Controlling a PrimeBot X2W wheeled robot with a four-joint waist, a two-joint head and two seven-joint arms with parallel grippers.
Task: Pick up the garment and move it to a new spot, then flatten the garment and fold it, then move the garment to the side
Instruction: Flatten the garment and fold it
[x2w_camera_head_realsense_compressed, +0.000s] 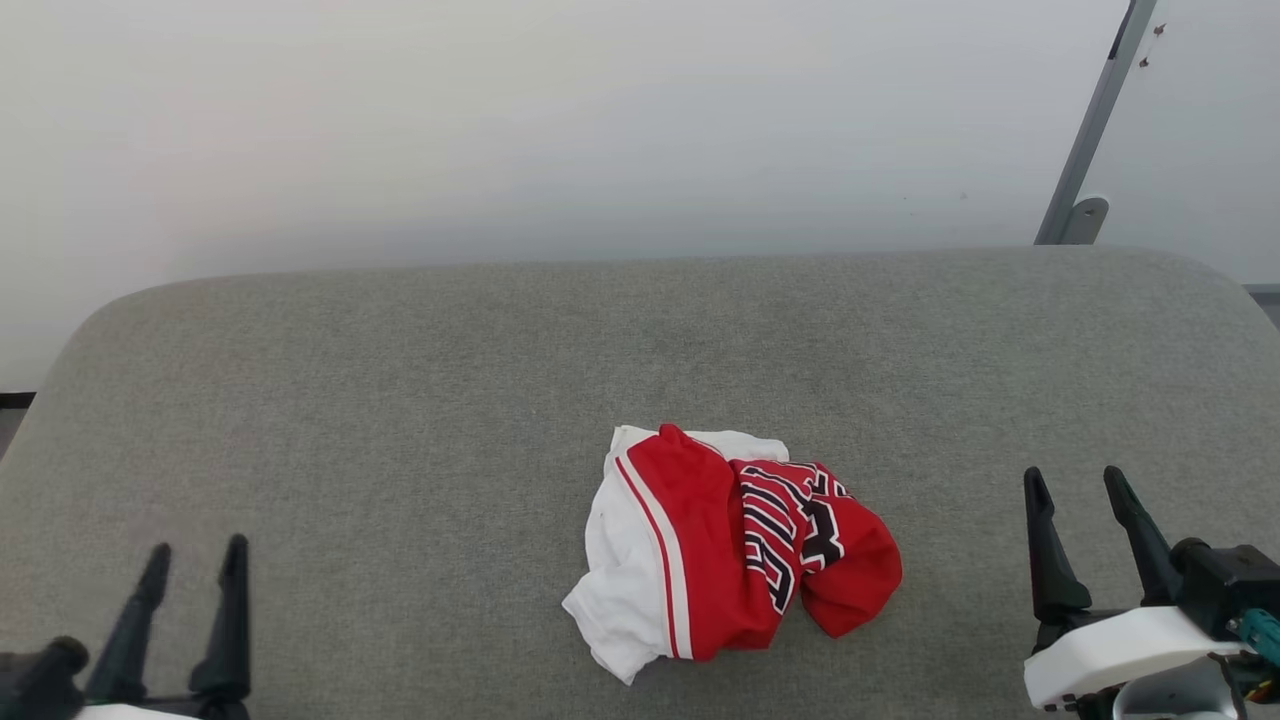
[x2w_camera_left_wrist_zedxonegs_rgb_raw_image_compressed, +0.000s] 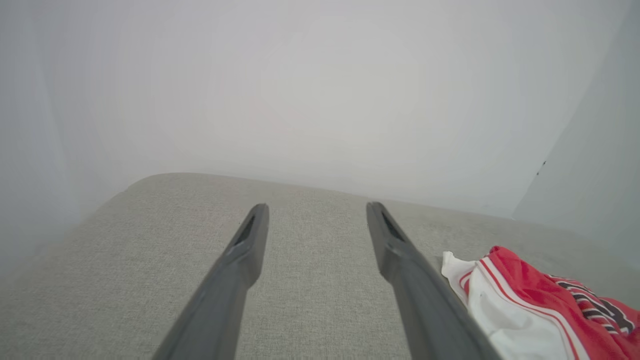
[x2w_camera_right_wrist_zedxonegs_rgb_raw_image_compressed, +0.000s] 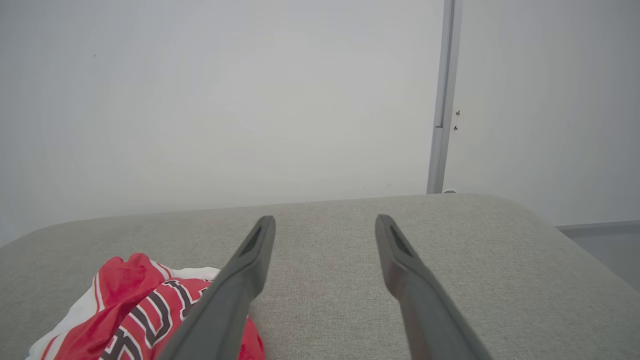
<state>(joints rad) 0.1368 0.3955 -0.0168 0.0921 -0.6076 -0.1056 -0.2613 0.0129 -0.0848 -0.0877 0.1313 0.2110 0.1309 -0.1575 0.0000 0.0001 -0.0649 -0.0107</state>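
- Grey fabric-covered surface (x2w_camera_head_realsense_compressed: 400, 380) with rounded corners, a pale wall (x2w_camera_head_realsense_compressed: 500, 120) behind it, and one slanted metal post (x2w_camera_head_realsense_compressed: 1090, 130) at far right.
- One garment (x2w_camera_head_realsense_compressed: 720, 550), crumpled in a heap toward the near edge, a little right of centre. White sleeve on its left side, red body with black lettering bunched on its right.
- Two grippers. Left gripper (x2w_camera_head_realsense_compressed: 198, 545) sits low at near left, well apart from the cloth. Right gripper (x2w_camera_head_realsense_compressed: 1074, 474) is at near right, closer but not touching. Both have jaws spread wide and hold nothing.
- Handling, as judged: light, limp, soft knit. Likely to sag and drape once lifted. Not fragile. May drag slightly on the textured cover.
- Where to take hold: pinch a raised fold atop the heap for the move. Shoulder seams or hem would suit flattening better, but they are buried in the bunch and cannot be told apart.
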